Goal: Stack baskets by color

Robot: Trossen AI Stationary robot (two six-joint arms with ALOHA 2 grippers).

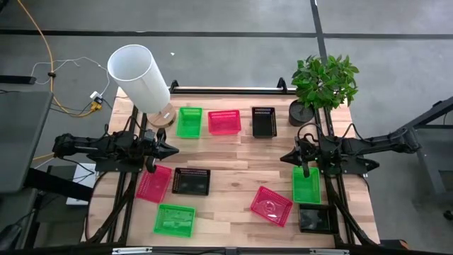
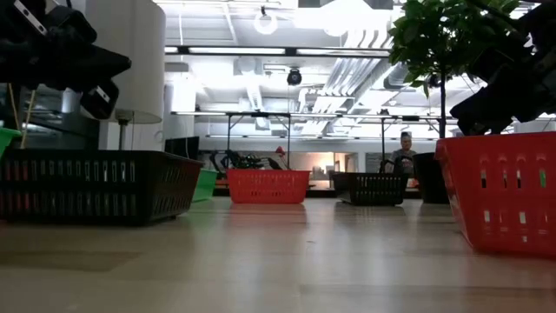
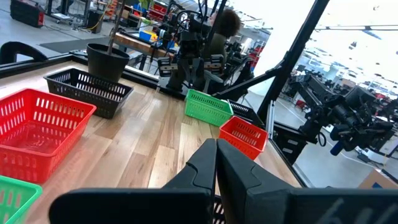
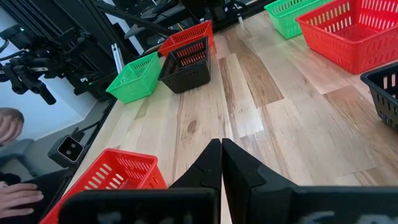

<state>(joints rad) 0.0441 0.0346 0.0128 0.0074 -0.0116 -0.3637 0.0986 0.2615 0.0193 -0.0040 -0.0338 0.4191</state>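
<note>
We see nine baskets, none stacked, everything left to do. Far row: green basket (image 1: 189, 122), pink basket (image 1: 224, 122), black basket (image 1: 263, 122). Near side holds six scattered singles, two per colour; black one at near right probably sits alone, view dim there. Left gripper (image 1: 172, 149) pinched closed, empty, above left table side. Right gripper (image 1: 284, 159) closed, empty, above right side.

The high view looks straight down on the whole worktop (image 1: 233, 170). The low view sits at worktop height, close to the baskets, facing the room. Each wrist view looks along its own fingers across the same worktop.
</note>
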